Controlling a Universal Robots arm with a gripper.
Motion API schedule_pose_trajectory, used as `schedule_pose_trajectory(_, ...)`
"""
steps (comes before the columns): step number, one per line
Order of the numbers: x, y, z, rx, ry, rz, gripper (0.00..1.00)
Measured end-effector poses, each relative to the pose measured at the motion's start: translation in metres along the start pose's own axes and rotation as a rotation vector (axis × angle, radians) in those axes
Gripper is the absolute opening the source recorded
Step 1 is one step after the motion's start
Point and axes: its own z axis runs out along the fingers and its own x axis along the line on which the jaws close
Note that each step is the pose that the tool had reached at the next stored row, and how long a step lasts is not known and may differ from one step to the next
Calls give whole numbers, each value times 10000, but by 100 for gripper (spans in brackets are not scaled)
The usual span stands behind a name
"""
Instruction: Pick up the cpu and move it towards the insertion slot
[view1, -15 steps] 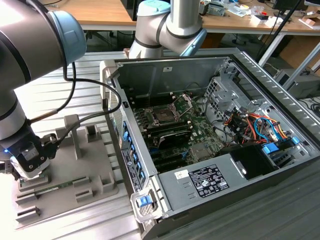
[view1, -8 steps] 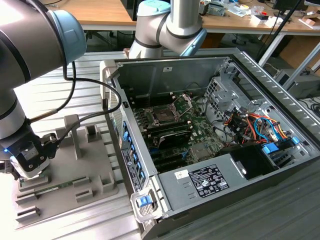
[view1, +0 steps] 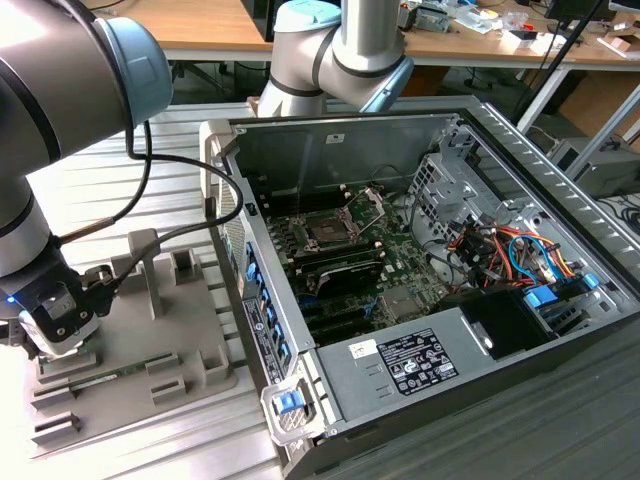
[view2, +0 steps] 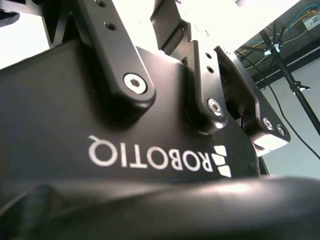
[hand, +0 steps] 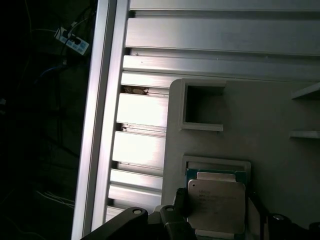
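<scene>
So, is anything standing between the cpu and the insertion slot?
Yes: the computer case's side wall rises between the grey fixture, where the cpu is, and the insertion slot inside the case.

At the back stands a wooden desk (view1: 200, 30), and to the exterior view's right a second desk (view1: 460, 48) with small clutter. The surface (view1: 120, 170) is made of ribbed silvery aluminium profiles, brightly lit. Beyond its edge, in the dark, lies a power strip (hand: 72, 41) among cables.

A lab: open computer case (view1: 540, 160) on aluminium table (view1: 185, 160), cluttered workbenches (view1: 210, 30) behind.
</scene>
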Motion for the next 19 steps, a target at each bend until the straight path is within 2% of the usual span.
schedule_pose_trajectory(19, 0, 1, -38, -1, 0, 0, 55)
